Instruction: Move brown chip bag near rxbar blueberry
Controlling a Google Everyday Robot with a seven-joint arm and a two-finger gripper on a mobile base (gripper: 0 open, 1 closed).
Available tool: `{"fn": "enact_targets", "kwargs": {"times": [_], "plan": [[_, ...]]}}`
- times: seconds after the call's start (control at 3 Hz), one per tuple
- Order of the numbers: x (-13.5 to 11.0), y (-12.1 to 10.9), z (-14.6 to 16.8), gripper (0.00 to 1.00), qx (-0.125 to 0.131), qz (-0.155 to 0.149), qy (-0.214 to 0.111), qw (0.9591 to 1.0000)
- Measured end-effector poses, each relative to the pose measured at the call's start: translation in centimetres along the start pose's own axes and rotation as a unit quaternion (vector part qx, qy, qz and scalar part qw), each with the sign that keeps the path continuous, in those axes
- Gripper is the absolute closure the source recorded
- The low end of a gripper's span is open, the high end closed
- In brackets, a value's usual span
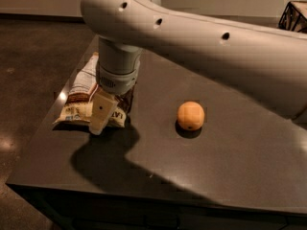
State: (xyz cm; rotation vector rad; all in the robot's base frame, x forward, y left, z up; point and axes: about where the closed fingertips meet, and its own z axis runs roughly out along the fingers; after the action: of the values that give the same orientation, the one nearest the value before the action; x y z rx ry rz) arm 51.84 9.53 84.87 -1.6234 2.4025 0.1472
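Chip bag [80, 94] lies flat at the 9 o'clock side of the dark table [225, 171], close to the left edge, its long axis running from about 7 o'clock up toward 1 o'clock. Its cream and brown print faces up, with a white panel near the upper end. In the camera view the gripper [102, 113] hangs from a thick grey wrist [117, 68] and sits over the near right corner of the chip bag, at about 4 o'clock from the bag's middle, its pale tip reaching the table just beside the bag's lower edge. Whether it is open or closed, or has hold of the bag, cannot be told. The pale arm [201, 47] sweeps in from 3 o'clock across the top of the view and covers the far part of the table. An orange [191, 115] stands alone on the table at 3 o'clock from the gripper, well apart from the bag. The arm's shadow [110, 159] falls on the table at 6 o'clock from the gripper. A dark wire frame [293, 14] shows at the 1 o'clock corner.
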Motion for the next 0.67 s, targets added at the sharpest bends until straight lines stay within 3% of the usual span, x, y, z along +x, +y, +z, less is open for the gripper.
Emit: {"fn": "enact_targets", "kwargs": {"times": [0.33, 0.67], "plan": [[-0.37, -0.1, 0.21, 0.16, 0.005, 0.003, 0.002, 1.0], [-0.88, -0.83, -0.13, 0.4, 0.009, 0.002, -0.002, 1.0]]}}
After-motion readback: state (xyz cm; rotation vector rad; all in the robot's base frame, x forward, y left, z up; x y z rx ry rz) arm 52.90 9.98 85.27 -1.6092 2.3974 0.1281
